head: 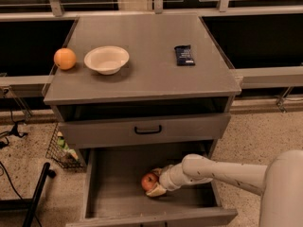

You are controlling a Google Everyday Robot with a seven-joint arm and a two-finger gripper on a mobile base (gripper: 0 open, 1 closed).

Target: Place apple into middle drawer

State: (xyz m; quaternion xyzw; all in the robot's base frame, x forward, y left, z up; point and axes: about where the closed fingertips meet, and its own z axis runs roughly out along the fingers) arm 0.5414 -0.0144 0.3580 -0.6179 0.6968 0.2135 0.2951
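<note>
The red apple (149, 180) is inside the open middle drawer (113, 188), low over its bare grey floor near the middle. My gripper (155, 182) reaches in from the right on a white arm. Its pale fingers (156, 191) sit above and below the apple, opening around it. I cannot tell if the apple touches the floor. The drawer is pulled out wide at the bottom of the grey cabinet.
Above the open drawer is a closed drawer with a black bar handle (147, 129). On the cabinet top stand an orange (65, 58), a white bowl (106, 59) and a dark snack packet (184, 55). A wire basket (61, 150) and a black pole (35, 197) are on the floor at the left.
</note>
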